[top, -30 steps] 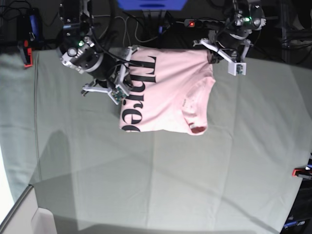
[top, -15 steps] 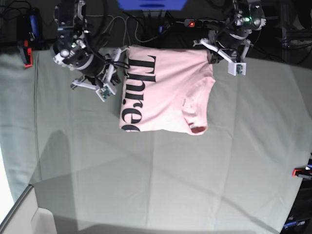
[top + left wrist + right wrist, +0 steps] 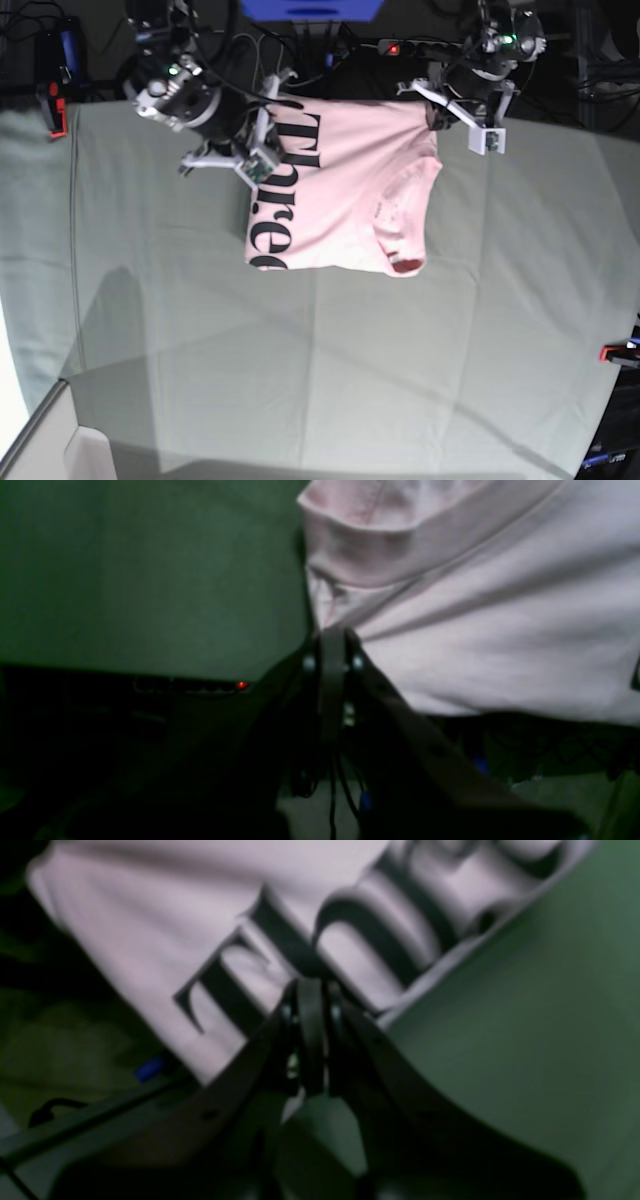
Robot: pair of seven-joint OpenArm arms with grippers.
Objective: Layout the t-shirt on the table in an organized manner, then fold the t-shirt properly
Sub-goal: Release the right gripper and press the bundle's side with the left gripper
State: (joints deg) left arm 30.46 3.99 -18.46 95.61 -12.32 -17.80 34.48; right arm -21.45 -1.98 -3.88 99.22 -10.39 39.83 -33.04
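T-shirt [image 3: 345, 185] corners pinched — left gripper [image 3: 332, 635], right gripper [image 3: 310, 985] both clamped shut.

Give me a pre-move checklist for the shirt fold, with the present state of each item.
1. Left gripper shut on the t-shirt: ok, its jaws pinch the fabric at the far corner by the sleeve.
2. Right gripper shut: ok. Holding cloth: cannot tell, the jaws lie over the lettering.
3. T-shirt folded flat on the table: ok, though its far edge sits at the table's rim.
4. Collar tucked in: not ok, it shows at the near right corner.
5. Free table space toward the camera: ok.
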